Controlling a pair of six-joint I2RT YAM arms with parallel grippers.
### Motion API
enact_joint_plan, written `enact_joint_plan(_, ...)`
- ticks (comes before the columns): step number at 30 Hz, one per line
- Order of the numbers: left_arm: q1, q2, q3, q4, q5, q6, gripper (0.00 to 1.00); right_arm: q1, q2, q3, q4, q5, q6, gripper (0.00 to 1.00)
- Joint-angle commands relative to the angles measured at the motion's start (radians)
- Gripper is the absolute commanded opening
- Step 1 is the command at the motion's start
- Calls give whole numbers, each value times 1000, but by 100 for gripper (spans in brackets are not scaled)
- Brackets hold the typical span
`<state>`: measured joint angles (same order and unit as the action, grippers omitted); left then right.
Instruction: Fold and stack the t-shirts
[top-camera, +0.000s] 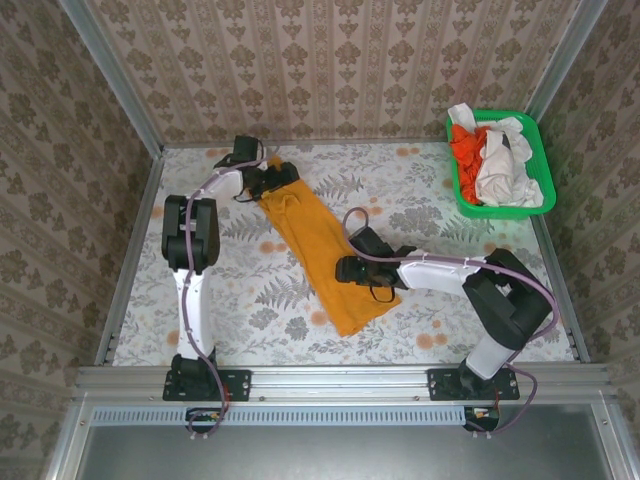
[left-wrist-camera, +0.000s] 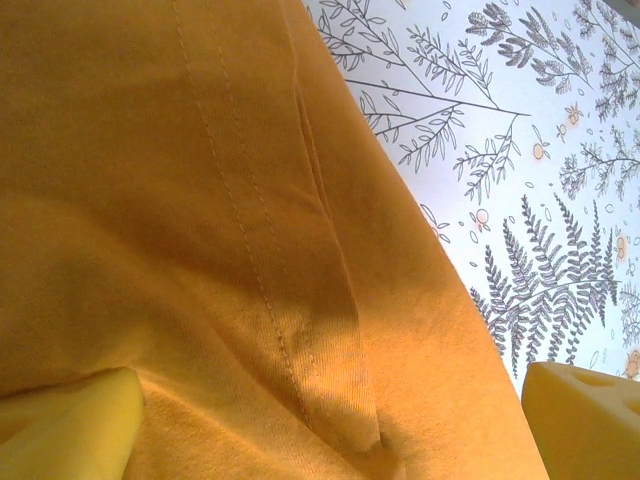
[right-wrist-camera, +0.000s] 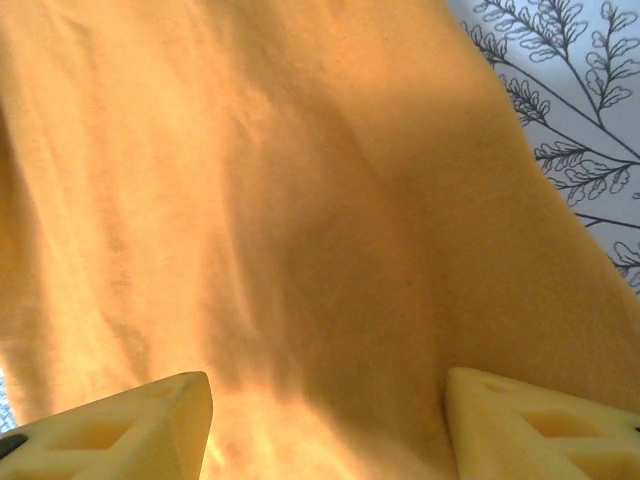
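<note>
Left of the green basket (top-camera: 487, 210) of other t-shirts (top-camera: 495, 160), the mustard-orange t-shirt (top-camera: 312, 240) lies as a long strip; the left gripper (top-camera: 272, 180), farthest from the basket, and the nearer right gripper (top-camera: 345, 270) spread empty-jawed over it, seemingly ready to fold it shorter.

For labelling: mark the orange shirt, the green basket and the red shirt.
Orange shirt (top-camera: 318, 240), top view, middle of the long folded strip.
Basket (top-camera: 500, 210), top view, near rim.
Red shirt (top-camera: 466, 152), top view, bunched cloth in the basket.
</note>
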<state>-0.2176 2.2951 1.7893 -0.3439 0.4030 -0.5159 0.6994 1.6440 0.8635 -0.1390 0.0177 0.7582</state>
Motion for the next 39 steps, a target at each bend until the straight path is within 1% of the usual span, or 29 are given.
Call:
enact_joint_plan(1, -7, -27, -24, -75, -9, 25, 100, -14, -71, 44, -55, 57, -47, 63)
enact_joint_plan(5, 0, -139, -91, -51, -40, 39, 100, -60, -58, 79, -61, 63, -97, 63)
enact_joint_plan(10, 4, -236, -158, -36, -57, 39, 100, -122, 33, 131, -55, 23, -122, 63)
enact_joint_plan(12, 3, -236, -173, -31, -54, 36, 100, -130, 69, 143, -46, 10, -127, 62)
enact_joint_plan(15, 3, -184, -155, -40, -44, 33, 98, -132, 121, 158, -36, -12, -125, 58)
enact_joint_plan(18, 2, -86, -76, -85, -41, 34, 92, -128, 151, 140, -19, -47, -101, 52)
enact_joint_plan(22, -13, 22, 28, -125, -23, 31, 80, -103, 129, 76, 11, -62, -77, 43)
enact_joint_plan(24, -26, 67, 80, -146, -24, 33, 76, -87, 116, 48, 22, -66, -62, 40)
enact_joint_plan(28, -53, 175, 229, -200, -9, 39, 76, -47, 109, 12, 48, -75, -34, 37)
enact_joint_plan(31, -73, 277, 392, -268, 10, 38, 78, -16, 118, 14, 57, -72, -21, 36)
enact_joint_plan(35, -106, 399, 607, -335, 39, 22, 82, 17, 136, 46, 54, -74, -20, 35)
enact_joint_plan(39, -135, 474, 733, -337, 81, -21, 83, 41, 168, 90, 49, -90, -30, 34)
